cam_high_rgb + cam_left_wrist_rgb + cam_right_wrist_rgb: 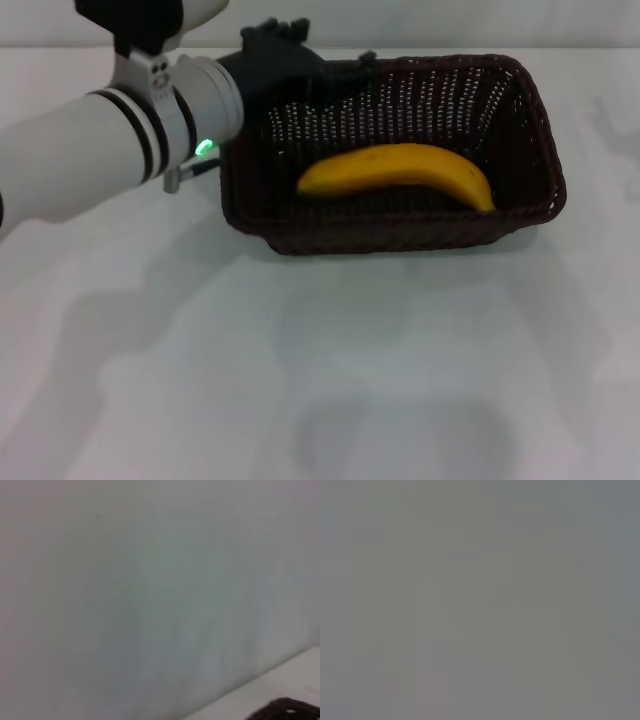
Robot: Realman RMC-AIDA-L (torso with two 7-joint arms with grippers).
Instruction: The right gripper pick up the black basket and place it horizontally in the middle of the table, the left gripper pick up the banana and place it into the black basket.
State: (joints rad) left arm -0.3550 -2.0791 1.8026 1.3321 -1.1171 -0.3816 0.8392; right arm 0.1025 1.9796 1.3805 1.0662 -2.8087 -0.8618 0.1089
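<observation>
The left gripper (290,50) is hard to read: its black fingers merge with the dark weave behind them at the basket's far left corner, but they are spread. They seem to hang over that corner's rim, though contact cannot be judged. Behind the gripper, the silver-grey wrist with 2 black bands and 1 green light (203,148) runs out of the head view, where the arm is cut off by the edge.

The right gripper appears in none of the views; the right wrist view gives only a flat grey field with nothing to make out in it.

1 black basket (540,130) sits on the table (320,380), its long side running across, reaching from beneath the left gripper away towards the robot's right. 1 banana (400,170) lies inside it on the basket floor, nearer the robot than the gripper and to its right, well apart from the fingers. Its curved back faces the far wall, and the tip at the robot's right end rests close to the near wall.

The left wrist view shows mostly blank pale surface, a strip of white table and a small dark scrap of basket rim (287,711) cut off at the frame edge.
</observation>
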